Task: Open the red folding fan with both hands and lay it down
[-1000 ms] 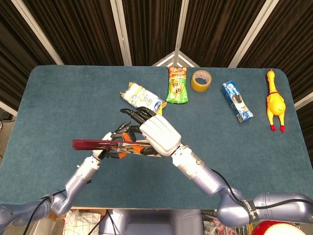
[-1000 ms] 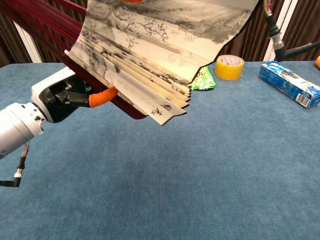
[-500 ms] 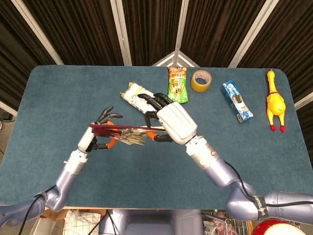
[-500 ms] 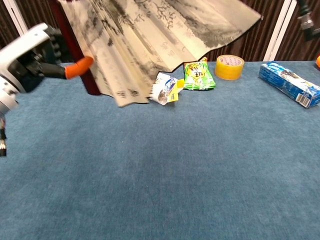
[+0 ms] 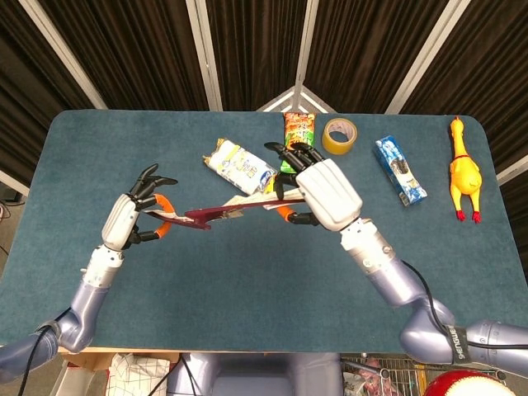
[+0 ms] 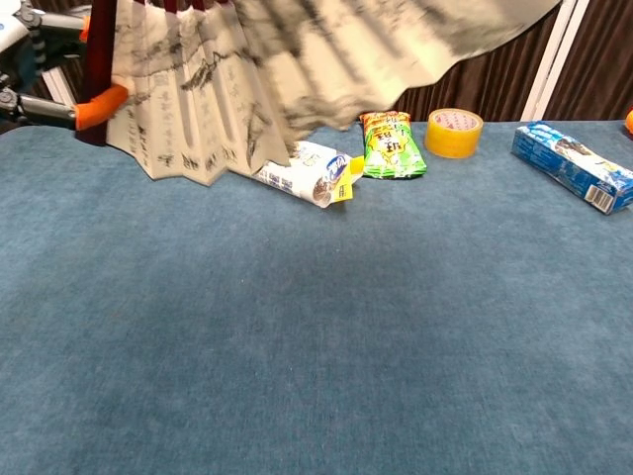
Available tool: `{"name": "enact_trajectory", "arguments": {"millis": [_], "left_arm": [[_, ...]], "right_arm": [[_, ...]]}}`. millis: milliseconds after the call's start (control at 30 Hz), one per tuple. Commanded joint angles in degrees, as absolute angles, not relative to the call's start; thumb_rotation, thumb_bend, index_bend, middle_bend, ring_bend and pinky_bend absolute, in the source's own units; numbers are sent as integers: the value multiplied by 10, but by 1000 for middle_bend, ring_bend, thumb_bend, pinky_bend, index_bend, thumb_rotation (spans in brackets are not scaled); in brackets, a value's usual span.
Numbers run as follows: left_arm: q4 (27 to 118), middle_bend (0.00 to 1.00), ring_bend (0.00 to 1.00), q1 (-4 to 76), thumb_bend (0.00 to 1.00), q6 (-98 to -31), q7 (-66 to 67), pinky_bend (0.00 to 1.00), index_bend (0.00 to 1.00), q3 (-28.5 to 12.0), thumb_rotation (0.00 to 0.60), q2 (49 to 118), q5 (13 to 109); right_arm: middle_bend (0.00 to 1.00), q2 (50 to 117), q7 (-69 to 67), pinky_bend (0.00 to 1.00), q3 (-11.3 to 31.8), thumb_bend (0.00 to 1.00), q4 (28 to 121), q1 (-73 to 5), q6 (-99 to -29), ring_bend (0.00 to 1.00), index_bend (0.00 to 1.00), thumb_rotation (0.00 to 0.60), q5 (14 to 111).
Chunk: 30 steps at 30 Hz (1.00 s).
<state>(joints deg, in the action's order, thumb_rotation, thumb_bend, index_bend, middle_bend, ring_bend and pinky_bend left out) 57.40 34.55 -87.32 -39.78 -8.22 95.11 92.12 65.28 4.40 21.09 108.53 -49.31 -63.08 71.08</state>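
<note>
The red folding fan [image 5: 231,212] is held aloft above the blue surface [image 5: 247,305], one end gripped by the left hand [image 5: 136,216], the other by the right hand [image 5: 318,191]. Spread far wider than a second ago, it is judged nearly ready for laying down.

Columns of brush-written characters run down the fan [image 6: 198,109], too blurred to read. The green packet [image 6: 392,145] and white packet [image 6: 309,174] carry print, also too small to make out.
</note>
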Motion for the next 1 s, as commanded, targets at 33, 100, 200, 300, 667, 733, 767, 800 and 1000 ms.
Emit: {"name": "enact_trajectory", "arguments": {"millis": [33,100,200,300,667,733,767,800,1000], "left_arm": [[555,224,4,341,580,-888,-373,182,661,-88,600,948,920],[552,224,4,341,575,-892,-367,182,661,-90,600,946,921],[540,224,4,342,572,-905,-341,182,661,-90,600,946,929],[522,224,4,342,570,-919,-314,182,660,-89,600,949,937],[459,229,16,344,569,-977,-231,182,658,-96,600,976,953],[445,230,16,346,570,-984,-220,182,658,-98,600,982,953],[440,231,16,347,570,-985,-218,182,659,-99,600,984,952],[436,231,16,347,570,-986,-216,182,659,-99,600,985,952],[411,231,17,353,569,-1004,-196,182,658,-100,600,993,956]], "right_arm": [[160,647,33,173,210,502,1082,-484,-635,261,946,600,712],[161,645,26,173,207,502,1078,-480,-635,260,947,600,716],[161,644,24,173,200,502,1069,-474,-638,261,949,600,729],[161,643,17,173,196,501,1058,-467,-641,261,949,600,734],[164,650,6,173,173,519,1007,-440,-673,261,952,600,784],[164,654,1,173,168,519,996,-434,-681,261,953,600,795],[164,655,-4,173,166,519,992,-431,-685,261,953,600,799],[164,656,-8,173,165,519,988,-429,-687,261,953,600,802],[164,661,-23,173,152,519,961,-416,-694,261,969,600,818]]}}
